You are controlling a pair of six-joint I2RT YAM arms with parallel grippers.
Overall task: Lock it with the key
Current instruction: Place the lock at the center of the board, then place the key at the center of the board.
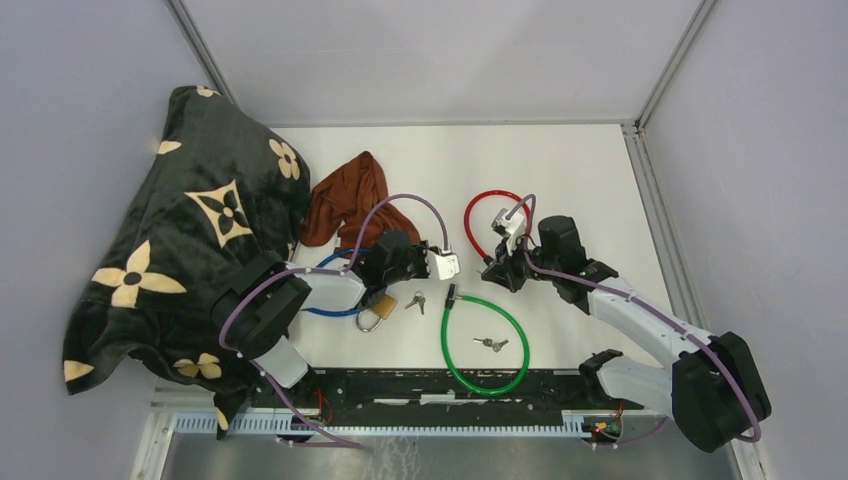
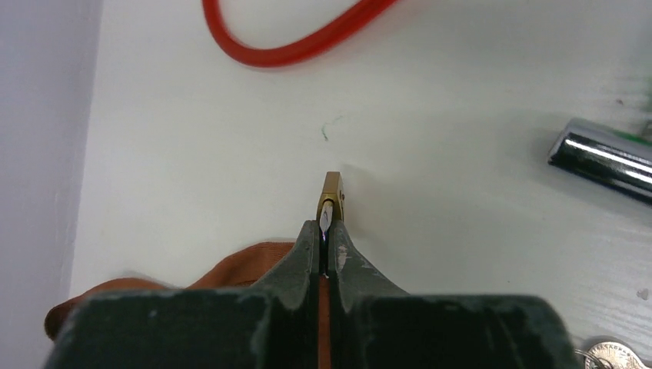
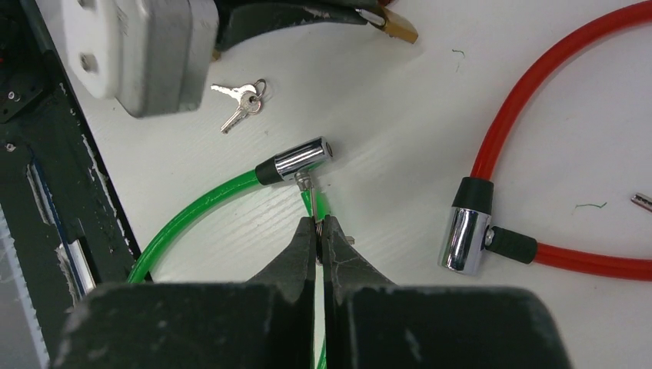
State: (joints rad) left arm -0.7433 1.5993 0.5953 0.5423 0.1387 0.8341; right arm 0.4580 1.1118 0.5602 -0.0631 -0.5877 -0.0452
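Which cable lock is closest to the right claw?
The red lock: the shut right claw sits by its locking end, while the green lock and blue lock lie farther off.

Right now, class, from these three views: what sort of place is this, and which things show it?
Probably a robot test cell: a white table boxed in by plain grey walls, two robot arms bolted at its near edge, and practice props: cable locks, keys, a brass padlock.

Green cable lock (image 3: 200,207) lies looped, ends joined; keys (image 1: 490,343) lie inside loop.
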